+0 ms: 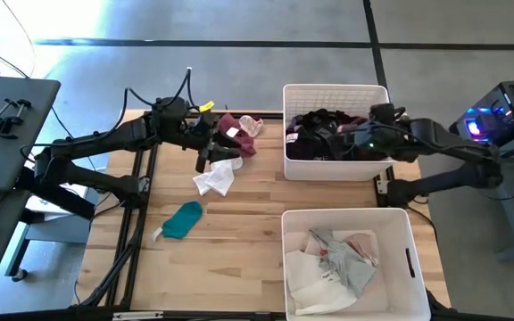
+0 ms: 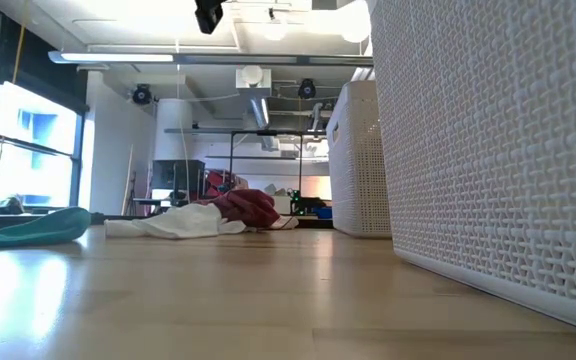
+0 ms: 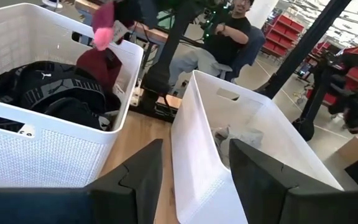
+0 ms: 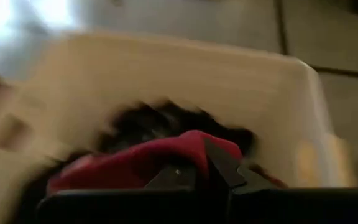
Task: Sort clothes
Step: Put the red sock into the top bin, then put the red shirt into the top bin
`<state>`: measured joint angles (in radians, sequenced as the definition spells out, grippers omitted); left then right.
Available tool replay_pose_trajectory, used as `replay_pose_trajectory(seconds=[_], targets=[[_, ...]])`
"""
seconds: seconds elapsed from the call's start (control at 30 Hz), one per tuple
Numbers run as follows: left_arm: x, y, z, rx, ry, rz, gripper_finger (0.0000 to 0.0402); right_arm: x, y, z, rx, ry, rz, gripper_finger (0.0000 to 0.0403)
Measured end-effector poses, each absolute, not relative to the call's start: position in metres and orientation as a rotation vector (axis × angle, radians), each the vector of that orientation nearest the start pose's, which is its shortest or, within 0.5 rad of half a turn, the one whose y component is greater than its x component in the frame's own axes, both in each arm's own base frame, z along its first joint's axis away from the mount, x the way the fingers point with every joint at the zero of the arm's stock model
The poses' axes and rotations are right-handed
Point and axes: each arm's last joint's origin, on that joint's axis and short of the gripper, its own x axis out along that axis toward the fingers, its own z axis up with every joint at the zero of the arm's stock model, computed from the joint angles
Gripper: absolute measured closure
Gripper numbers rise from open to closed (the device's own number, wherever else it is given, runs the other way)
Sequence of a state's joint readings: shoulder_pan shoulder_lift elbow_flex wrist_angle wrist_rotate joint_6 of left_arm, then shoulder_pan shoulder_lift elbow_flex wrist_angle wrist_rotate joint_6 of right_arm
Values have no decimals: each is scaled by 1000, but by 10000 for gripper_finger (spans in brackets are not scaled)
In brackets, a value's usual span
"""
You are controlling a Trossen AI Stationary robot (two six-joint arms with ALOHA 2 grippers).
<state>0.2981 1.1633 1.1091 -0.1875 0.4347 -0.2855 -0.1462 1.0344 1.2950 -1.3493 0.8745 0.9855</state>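
Note:
A maroon garment and a white one lie bunched together on the table's far left part. A teal one lies apart, nearer the front. My left gripper is open and empty above the white garment, its fingers pointing toward the two bins. My right gripper is over the far bin and is shut on a red-maroon garment. The far bin holds dark clothes. My right gripper pinches a bunch of the red-maroon garment between its two fingers, from above. In the left wrist view the cloth shows pink and maroon and hangs slack below the gripper over the dark clothes. Whether its lower end rests on them I cannot tell.
The near bin at the front right holds grey and white clothes. The two bins stand close together with a narrow strip of table between them. A person sits on a chair beyond the table's right edge.

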Motion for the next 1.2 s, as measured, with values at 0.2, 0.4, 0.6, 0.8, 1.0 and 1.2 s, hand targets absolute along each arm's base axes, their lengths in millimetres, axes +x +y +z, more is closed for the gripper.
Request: replay_pose_trajectory(seconds=[0.2,0.4,0.6,0.8,1.0,1.2], targets=[[249,64,368,-344,250,-97,229,129,-61,361,442,807,-1412,346],[254,69,360,-355,284,-2,229,122,-78,359,532,813,-1526,253],[255,100,330,-521,425,469,229,138,-74,367,639,601,-1386,223],[255,166,272,-614,681,600,229,192,-50,390,604,299,-994,222],[255,207,204,-623,960,713,229,229,-21,391,513,261,-794,222],[259,227,155,-611,1088,731,239,253,1,372,501,335,-755,222]])
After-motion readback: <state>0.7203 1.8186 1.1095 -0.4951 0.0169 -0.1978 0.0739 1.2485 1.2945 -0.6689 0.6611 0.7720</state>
